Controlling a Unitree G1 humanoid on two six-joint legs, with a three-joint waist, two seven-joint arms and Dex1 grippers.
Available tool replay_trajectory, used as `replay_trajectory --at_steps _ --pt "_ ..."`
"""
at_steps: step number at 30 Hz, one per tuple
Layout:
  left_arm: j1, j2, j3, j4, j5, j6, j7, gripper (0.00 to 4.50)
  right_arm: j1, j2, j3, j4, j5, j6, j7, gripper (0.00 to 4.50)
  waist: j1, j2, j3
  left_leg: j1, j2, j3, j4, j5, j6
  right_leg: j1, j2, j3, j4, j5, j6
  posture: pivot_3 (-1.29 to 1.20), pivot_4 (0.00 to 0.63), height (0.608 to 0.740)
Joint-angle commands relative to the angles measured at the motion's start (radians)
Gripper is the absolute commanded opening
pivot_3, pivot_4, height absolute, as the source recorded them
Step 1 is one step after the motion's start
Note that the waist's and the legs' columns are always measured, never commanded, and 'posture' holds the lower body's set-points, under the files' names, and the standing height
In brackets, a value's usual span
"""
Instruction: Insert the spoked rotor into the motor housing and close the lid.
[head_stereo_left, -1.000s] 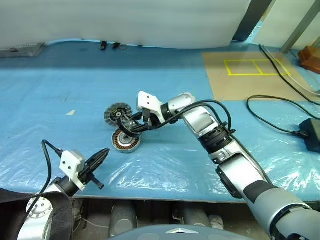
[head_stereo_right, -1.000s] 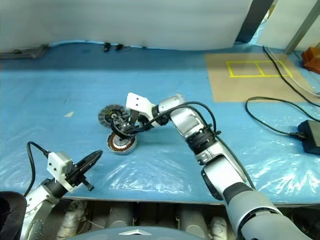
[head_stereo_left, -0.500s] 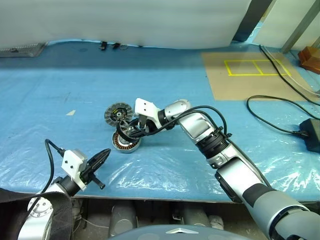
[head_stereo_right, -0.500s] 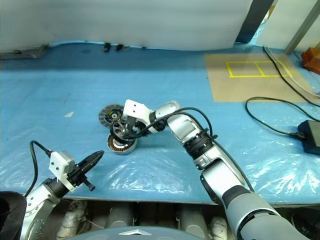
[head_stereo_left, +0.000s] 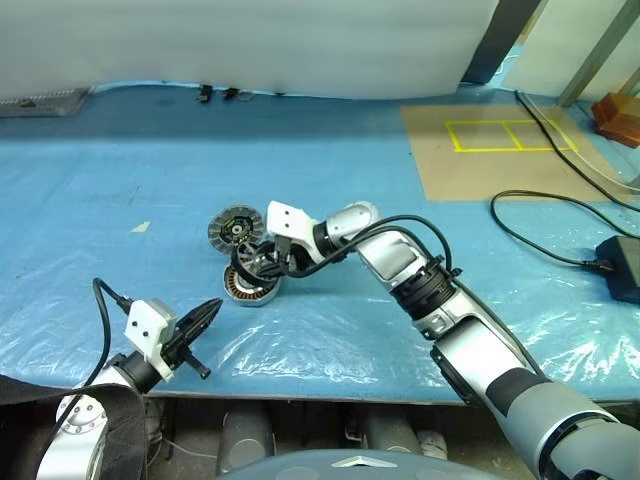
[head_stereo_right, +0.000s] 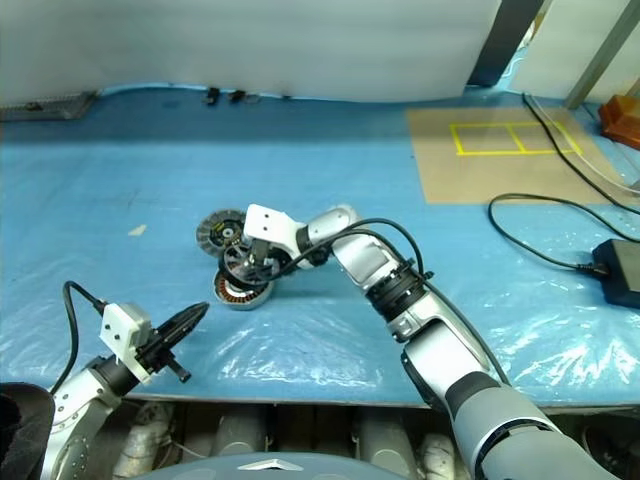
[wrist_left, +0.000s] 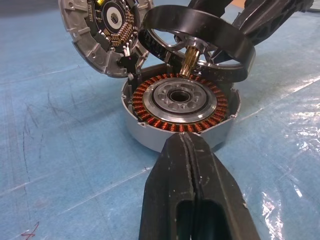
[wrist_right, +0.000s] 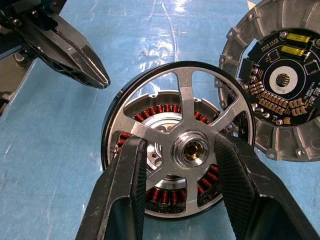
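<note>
Worktop (head_stereo_left: 120, 190) covered in blue plastic sheet; tan board with yellow tape rectangle (head_stereo_left: 505, 135) far off beyond the right arm; black cable (head_stereo_left: 560, 225) and a dark box (head_stereo_left: 625, 268) well apart to that side.

Right end effector (wrist_right: 182, 165) grasping the spoked rotor (wrist_right: 177, 135), one black finger on each side of the hub, fingers partly spread around it; rotor hangs tilted, just above the motor housing (wrist_left: 180, 102), its shaft pointing down toward the housing centre but not seated; copper windings show through the open spokes in the right wrist view; dark rim of rotor sits over the far edge of the housing in the left wrist view.

Motor housing flat on the worktop directly under the right end effector; copper ring facing up, silver centre with dark bore.

Lid (head_stereo_left: 236, 227) just beyond the right end effector, next to the housing, inner face with dark hub and radial segments showing; in the left wrist view it leans tilted with its edge at the housing rim, contact can't be confirmed.

Left end effector (head_stereo_left: 197, 322) clenched, fingers pressed together, empty; hovers near the front edge of the worktop, tip aimed at the housing, only a little apart from it; small white block (head_stereo_left: 147, 327) on its wrist.
</note>
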Motion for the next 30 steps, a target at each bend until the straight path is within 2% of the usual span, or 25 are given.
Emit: replay_trajectory --at_steps 1,26,30 --pt "0.002 -0.002 0.000 -0.016 -0.002 -0.017 0.003 0.00 0.004 0.025 0.015 -0.010 0.005 -0.010 -0.001 1.68 0.000 0.000 0.000 0.000 0.000 0.000 0.000 0.000 0.000 0.000 0.000 0.000 0.000 0.000 0.000 0.00 0.150 0.740" --pt "-0.019 0.005 0.003 0.000 0.002 -0.013 -0.002 0.00 -0.024 0.003 0.066 0.064 -0.074 -0.063 0.002 1.68 0.001 0.000 0.000 0.007 0.000 0.000 -0.001 0.000 0.000 0.007 0.000 0.001 0.000 0.000 0.000 0.00 0.150 0.740" --pt "-0.026 0.007 0.003 0.008 0.004 -0.014 -0.004 0.00 -0.033 -0.007 0.075 0.059 -0.092 -0.084 0.008 1.68 0.002 0.000 0.000 0.009 0.000 0.000 -0.001 0.000 0.000 0.009 0.000 0.001 0.000 -0.003 0.006 0.00 0.150 0.740"
